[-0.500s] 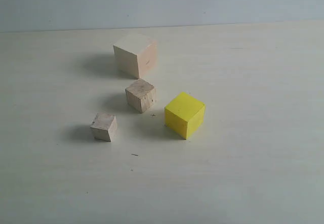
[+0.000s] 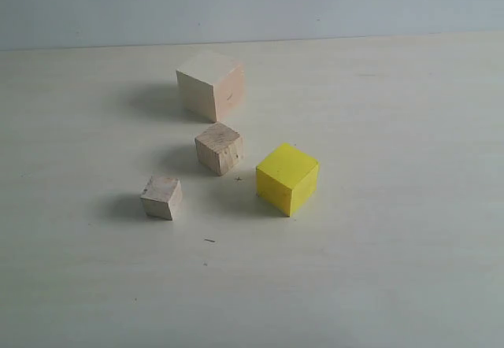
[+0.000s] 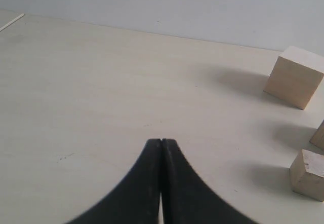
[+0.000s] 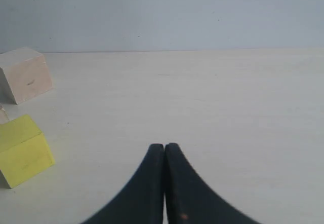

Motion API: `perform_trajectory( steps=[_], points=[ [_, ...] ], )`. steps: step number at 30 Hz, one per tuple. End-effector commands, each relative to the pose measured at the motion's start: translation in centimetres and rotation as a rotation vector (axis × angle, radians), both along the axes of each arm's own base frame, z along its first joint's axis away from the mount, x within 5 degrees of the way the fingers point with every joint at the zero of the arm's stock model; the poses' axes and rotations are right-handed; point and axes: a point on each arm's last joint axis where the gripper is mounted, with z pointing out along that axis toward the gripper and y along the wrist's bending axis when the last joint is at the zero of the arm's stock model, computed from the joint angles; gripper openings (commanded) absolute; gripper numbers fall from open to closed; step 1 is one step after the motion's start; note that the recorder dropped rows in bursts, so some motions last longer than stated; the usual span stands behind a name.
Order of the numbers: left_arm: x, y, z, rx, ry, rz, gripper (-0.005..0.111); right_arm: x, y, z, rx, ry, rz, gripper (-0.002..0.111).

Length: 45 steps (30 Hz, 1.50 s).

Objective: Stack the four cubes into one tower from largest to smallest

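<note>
On the pale table (image 2: 409, 127) nothing had shifted from a moment earlier. The small cube (image 2: 161, 197) sat leftmost, the large cube (image 2: 210, 85) at the back, the medium cube (image 2: 218, 148) before it and the yellow cube (image 2: 287, 178) rightmost, all apart. The left gripper (image 3: 161, 142) and right gripper (image 4: 164, 146) had jaws pressed together, apparently empty.

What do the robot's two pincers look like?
The left pincer and right pincer each have two smooth black fingers, curved, narrow at the tips and flaring toward the base. The right one has a tiny orange speck. No cables or markings show; the arms are out of view.
</note>
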Motion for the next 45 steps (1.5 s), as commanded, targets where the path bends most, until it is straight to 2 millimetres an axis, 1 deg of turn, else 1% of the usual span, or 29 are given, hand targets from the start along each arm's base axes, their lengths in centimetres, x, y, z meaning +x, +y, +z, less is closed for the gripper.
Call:
perform_trajectory(
  steps=[1, 15, 18, 24, 26, 30, 33, 35, 37, 39, 41, 42, 43, 44, 45],
  points=[
    [0.0, 0.0, 0.0, 0.01, -0.01, 0.0, 0.0, 0.0, 0.0, 0.0, -0.003, -0.009, -0.004, 0.0],
    [0.0, 0.0, 0.0, 0.01, -0.01, 0.0, 0.0, 0.1, -0.1, 0.6, 0.001, -0.085, -0.013, 0.0],
    [0.0, 0.0, 0.0, 0.01, -0.01, 0.0, 0.0, 0.2, -0.2, 1.3, 0.017, -0.156, -0.023, 0.0],
    [0.0, 0.0, 0.0, 0.01, -0.01, 0.0, 0.0, 0.1, -0.6, 4.1, 0.054, -0.467, -0.066, 0.0],
    [0.0, 0.0, 0.0, 0.01, -0.01, 0.0, 0.0, 0.0, -0.6, 4.5, 0.057, -0.507, -0.072, 0.0],
    [0.0, 0.0, 0.0, 0.01, -0.01, 0.0, 0.0, 0.0, -0.6, 4.5, 0.057, -0.509, -0.072, 0.0],
    [0.0, 0.0, 0.0, 0.01, -0.01, 0.0, 0.0, -0.2, -0.8, 5.2, 0.073, -0.586, -0.086, 0.0],
    [0.0, 0.0, 0.0, 0.01, -0.01, 0.0, 0.0, -0.5, -0.9, 5.8, 0.08, -0.667, -0.098, 0.0],
    [0.0, 0.0, 0.0, 0.01, -0.01, 0.0, 0.0, -0.7, -1.0, 6.4, 0.129, -0.732, -0.102, 0.0],
    [0.0, 0.0, 0.0, 0.01, -0.01, 0.0, 0.0, -0.8, -1.0, 7.0, 0.156, -0.708, -0.091, 0.0],
    [0.0, 0.0, 0.0, 0.01, -0.01, 0.0, 0.0, -0.9, -0.8, 7.9, 0.148, -0.643, -0.074, 0.0],
    [0.0, 0.0, 0.0, 0.01, -0.01, 0.0, 0.0, -0.8, -0.7, 8.5, 0.132, -0.611, -0.067, 0.0],
    [0.0, 0.0, 0.0, 0.01, -0.01, 0.0, 0.0, -0.7, -0.6, 9.8, 0.125, -0.584, -0.061, 0.0],
    [0.0, 0.0, 0.0, 0.01, -0.01, 0.0, 0.0, -0.6, -0.6, 10.6, 0.125, -0.579, -0.06, 0.0],
    [0.0, 0.0, 0.0, 0.01, -0.01, 0.0, 0.0, -0.2, -0.5, 12.2, 0.124, -0.565, -0.057, 0.0]
  ],
)
